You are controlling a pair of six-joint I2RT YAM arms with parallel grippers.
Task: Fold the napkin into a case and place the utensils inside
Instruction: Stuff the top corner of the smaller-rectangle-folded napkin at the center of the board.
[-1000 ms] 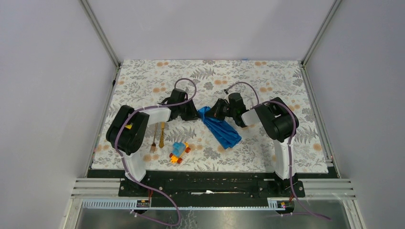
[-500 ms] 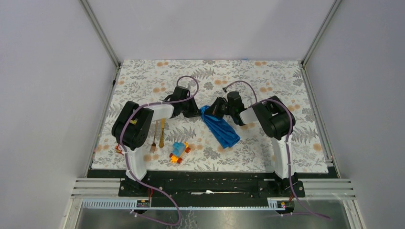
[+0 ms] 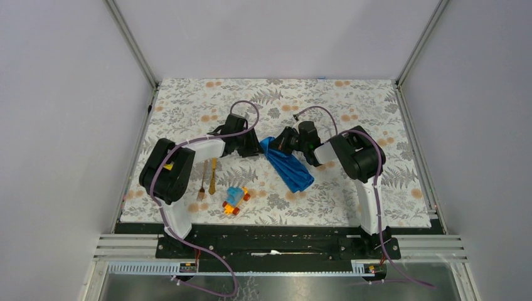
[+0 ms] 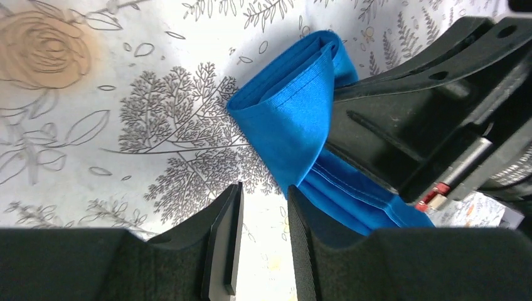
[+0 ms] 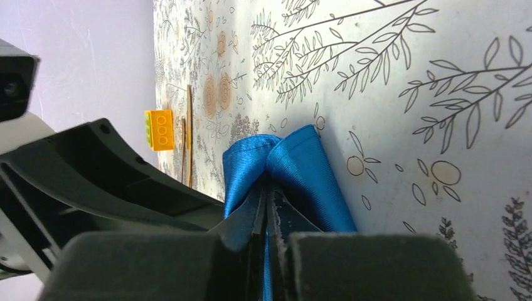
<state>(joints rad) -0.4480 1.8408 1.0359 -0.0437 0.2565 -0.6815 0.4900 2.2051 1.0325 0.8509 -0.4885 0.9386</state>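
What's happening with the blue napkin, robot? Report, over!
Right gripper pinches the napkin, bunched up. Left gripper open beside it, empty. Fork and knife on the table, not inside. Toy car near them.

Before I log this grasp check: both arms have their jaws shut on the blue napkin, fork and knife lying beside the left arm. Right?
Not both. The left wrist view shows the left jaws apart, bare mat between them; only the right jaws are shut on the napkin. Fork and knife do lie beside the left arm.

napkin (image 3: 288,167) bunched, centre | fork (image 3: 202,183), knife (image 3: 212,177) side by side, left | toy car (image 3: 234,200) nearest
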